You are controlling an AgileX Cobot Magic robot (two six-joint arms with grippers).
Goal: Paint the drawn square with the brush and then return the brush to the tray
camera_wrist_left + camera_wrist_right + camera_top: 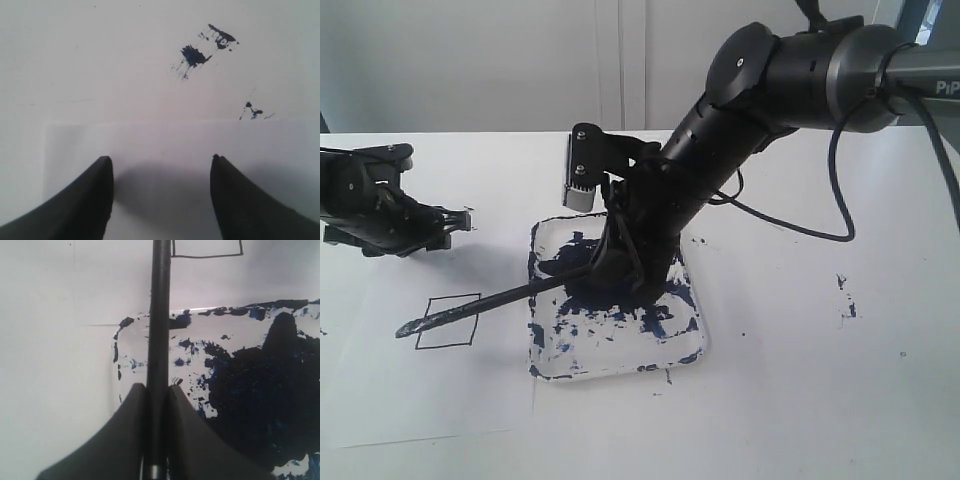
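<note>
Brush (490, 302) is clamped in my right gripper (608, 264), fingers clenched on the black handle close to its silver band, so the long shaft projects well forward and lets the tip reach the drawing while my wrist hangs above the tray (698, 340). The shaft runs low and slanted from the tray's near-left corner out across the paper (380, 390). It crosses the drawn square (448, 322), and the dark tip appears to lie just past the outline's far-left side (contact with the sheet cannot be confirmed from these views). The square's interior is blank, so I judge that painting has not begun. My left gripper (460, 220) is released, jaws parted with nothing between them, parked low over the paper's far edge, well apart from the square. Nothing blocks the stroke. Noted nearby: paint specks (845, 295) on the table (820, 400), and a cable (840, 170) looping behind my right arm, clear of the work.
</note>
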